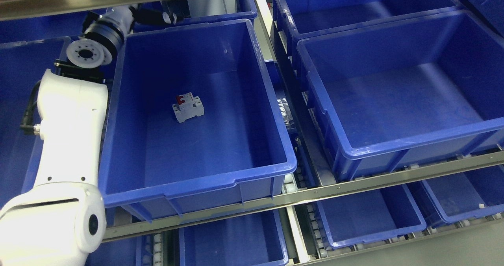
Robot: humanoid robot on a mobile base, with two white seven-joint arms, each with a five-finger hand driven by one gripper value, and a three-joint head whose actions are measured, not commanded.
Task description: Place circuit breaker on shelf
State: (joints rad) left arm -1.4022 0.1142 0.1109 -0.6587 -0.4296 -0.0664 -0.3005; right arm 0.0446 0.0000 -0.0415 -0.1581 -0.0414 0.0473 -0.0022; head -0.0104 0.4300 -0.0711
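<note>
A small grey circuit breaker (188, 107) with a red switch lies on the floor of a large blue bin (204, 179) on the middle shelf level, left of centre. My left arm (71, 112) rises along the bin's left outer wall. Its dark hand (157, 17) is above the bin's back left corner, well away from the breaker and partly hidden under the upper shelf rail. The hand holds nothing that I can see. My right arm is out of view.
A second large blue bin (397, 96) stands to the right on the same level, with more blue bins behind, to the left and on the lower level (366, 218). Metal shelf rails (315, 191) run along the front and between the bins.
</note>
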